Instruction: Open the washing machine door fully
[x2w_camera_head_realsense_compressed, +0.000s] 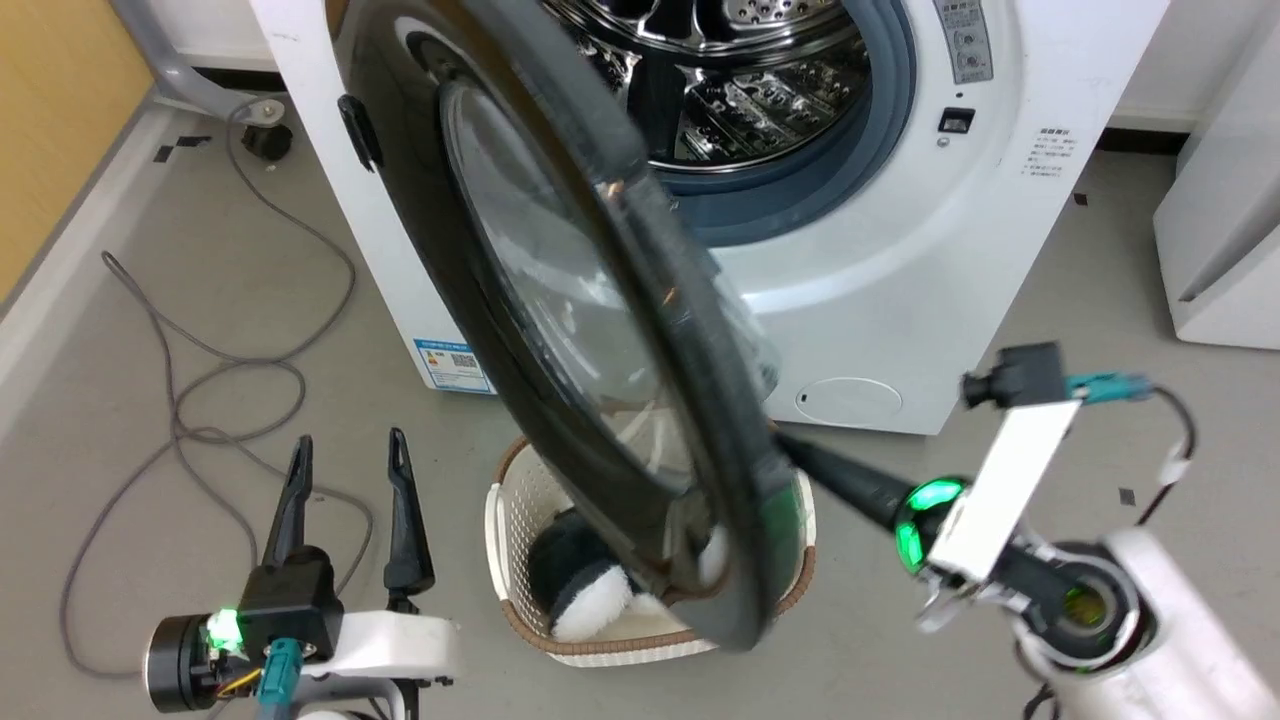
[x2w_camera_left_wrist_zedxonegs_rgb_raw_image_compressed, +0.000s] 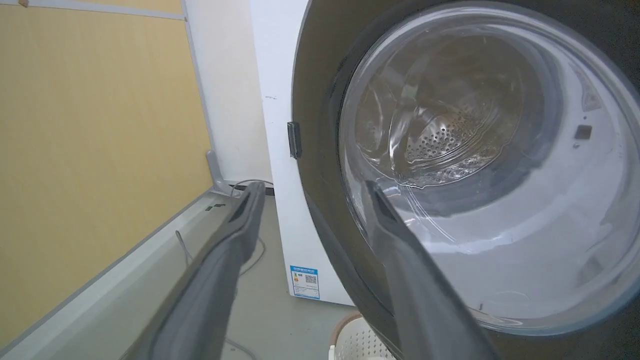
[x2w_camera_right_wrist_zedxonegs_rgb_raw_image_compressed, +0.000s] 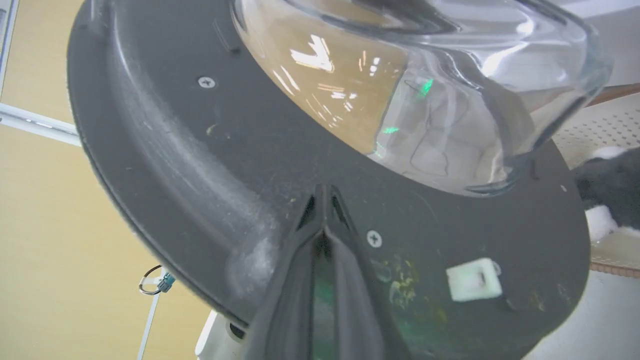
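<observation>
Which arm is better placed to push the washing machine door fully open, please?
Probably the right: the right gripper, shut, rests against the inner face of the door, while the left gripper hangs open, apart from it.

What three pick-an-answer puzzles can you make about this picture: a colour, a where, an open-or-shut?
1. What colour is the washing machine? A) red B) white C) green
2. Where is the basket? A) on the floor under the door B) inside the washing machine C) on top of it
3. The left gripper is: A) shut on the door B) shut on the basket C) open
Answers: 1 B, its front is white; 2 A, it sits below the swung-out door; 3 C, its fingers stand apart.
</observation>
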